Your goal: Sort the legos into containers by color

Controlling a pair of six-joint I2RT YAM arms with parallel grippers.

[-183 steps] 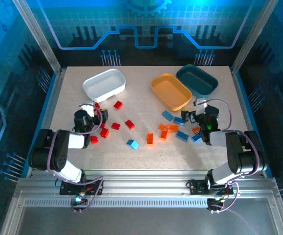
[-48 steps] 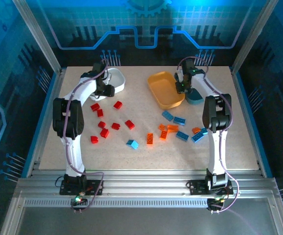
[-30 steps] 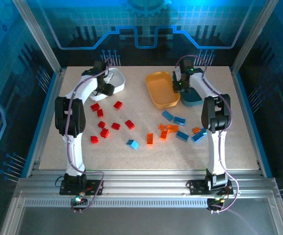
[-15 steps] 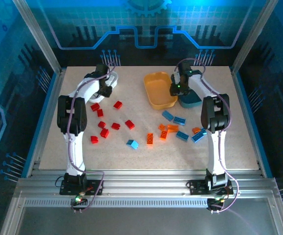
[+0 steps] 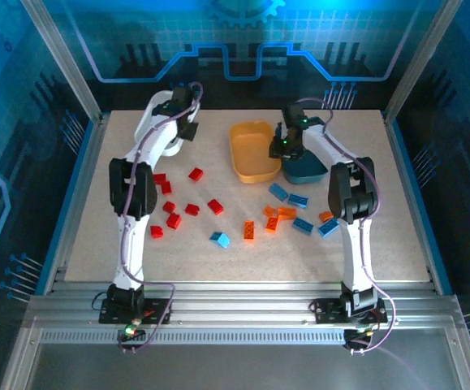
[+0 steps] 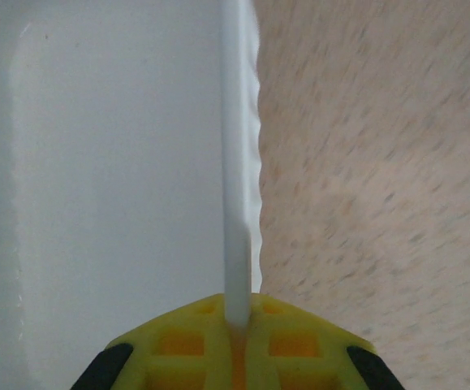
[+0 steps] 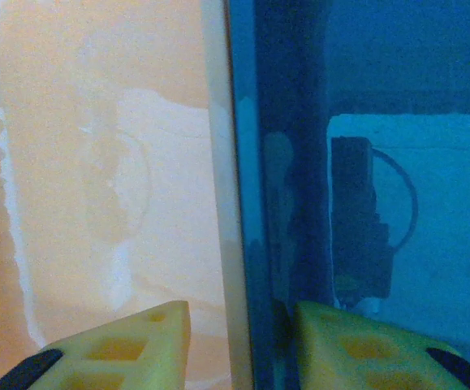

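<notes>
Red legos [image 5: 192,173] loose left of centre, orange legos [image 5: 249,230] and light-blue legos [image 5: 299,201] mingled to the right, all small, all on the speckled beige tabletop [image 5: 243,268]. Boxed in by blue-lit panels [image 5: 243,41] and aluminium posts [image 5: 64,61]. Overhead: left arm stretched to the far-left corner, grip hard to read. Closer, from the wrist: left gripper [image 6: 239,313] pinched tight on the white tub [image 6: 121,162] rim. Over to the right gripper [image 7: 243,313]: parted narrowly, straddling the yellow-orange tub [image 7: 97,162] wall without squeezing, dark teal tub [image 7: 291,122] right against it
</notes>
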